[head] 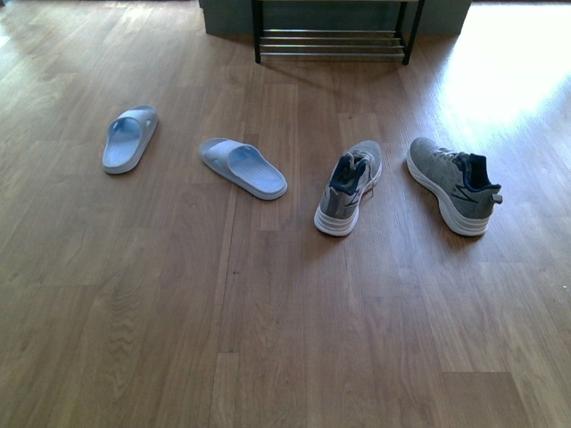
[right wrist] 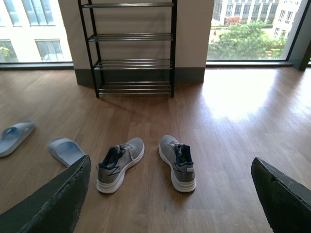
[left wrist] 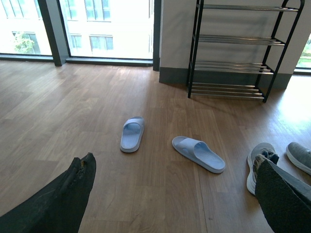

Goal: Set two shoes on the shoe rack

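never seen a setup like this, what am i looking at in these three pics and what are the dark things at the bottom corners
This is a robot with two arms, photographed by three of its own cameras at the same moment. One camera sits on its body and looks ahead at the wooden floor. The other two sit on the wrists, one per arm.

The dark shapes in the wrist views are the fingers of each hand, seen from just behind: the left hand and the right hand. Both are spread wide and hold nothing.

On the floor lie two pale blue slides and two grey sneakers, all apart from each other. Beyond them, against the wall, stands the shoe rack, black frame with shiny bars. Its visible shelves carry no shoes yet.
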Tool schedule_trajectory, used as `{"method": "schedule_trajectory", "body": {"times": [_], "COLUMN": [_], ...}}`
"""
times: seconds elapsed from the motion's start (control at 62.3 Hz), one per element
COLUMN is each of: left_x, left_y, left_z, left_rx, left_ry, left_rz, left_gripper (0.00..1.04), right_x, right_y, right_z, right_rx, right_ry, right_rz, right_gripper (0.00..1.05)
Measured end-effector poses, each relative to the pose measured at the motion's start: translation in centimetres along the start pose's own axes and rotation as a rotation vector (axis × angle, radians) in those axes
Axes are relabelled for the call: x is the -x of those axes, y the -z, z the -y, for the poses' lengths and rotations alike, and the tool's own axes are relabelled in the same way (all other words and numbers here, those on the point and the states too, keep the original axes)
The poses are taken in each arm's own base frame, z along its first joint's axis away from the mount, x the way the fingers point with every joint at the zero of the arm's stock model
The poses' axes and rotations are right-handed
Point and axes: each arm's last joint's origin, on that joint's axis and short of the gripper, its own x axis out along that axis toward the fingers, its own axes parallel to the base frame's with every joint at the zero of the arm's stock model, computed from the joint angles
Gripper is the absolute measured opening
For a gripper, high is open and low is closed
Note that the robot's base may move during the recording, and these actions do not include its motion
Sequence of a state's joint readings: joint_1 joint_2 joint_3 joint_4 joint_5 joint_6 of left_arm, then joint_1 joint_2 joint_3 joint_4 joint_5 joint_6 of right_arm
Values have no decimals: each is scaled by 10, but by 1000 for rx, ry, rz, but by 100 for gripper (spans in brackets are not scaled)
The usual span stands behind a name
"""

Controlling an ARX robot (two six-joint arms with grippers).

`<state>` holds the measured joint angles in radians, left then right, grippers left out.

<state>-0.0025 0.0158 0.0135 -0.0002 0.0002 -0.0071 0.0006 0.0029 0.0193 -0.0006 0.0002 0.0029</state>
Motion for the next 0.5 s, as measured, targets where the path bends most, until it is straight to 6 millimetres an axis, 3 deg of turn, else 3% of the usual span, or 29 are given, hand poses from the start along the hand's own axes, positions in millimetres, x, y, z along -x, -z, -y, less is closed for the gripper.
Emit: {"method": "schedule_trajectory", "body": {"times": [0.498], "left_x": [0], "left_y": [0], "left_z": [0], "left_rx": [0], "left_ry": [0], "left_rz": [0], "left_gripper": [95], "right_x": [0], "right_y": [0], "right_z": [0], "right_rx": [0], "right_ry": [0], "right_rz": [0], "right_gripper": [96]}}
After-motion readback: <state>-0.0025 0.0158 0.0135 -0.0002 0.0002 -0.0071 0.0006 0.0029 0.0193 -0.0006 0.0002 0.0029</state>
